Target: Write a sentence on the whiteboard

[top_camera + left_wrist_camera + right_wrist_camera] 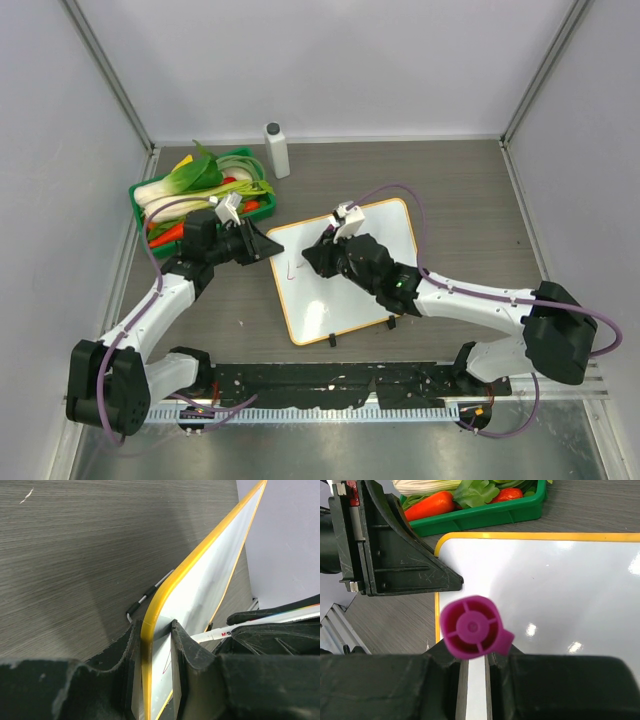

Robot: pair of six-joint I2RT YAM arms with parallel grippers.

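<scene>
Whiteboard (350, 275) lies mid-way across the table (450, 180) (tilted a little), its far left corner pinched by our left gripper (274, 247), while our right gripper (308, 258), clamped on a magenta-ended marker (470, 627), hangs over the board's left edge beside a faint pink stroke (291, 268).

The whiteboard (345, 300) shows just one thin pink mark (292, 268) near its left edge, like the start of an L. The white pen (207, 636) has a tiny red letter M.
</scene>
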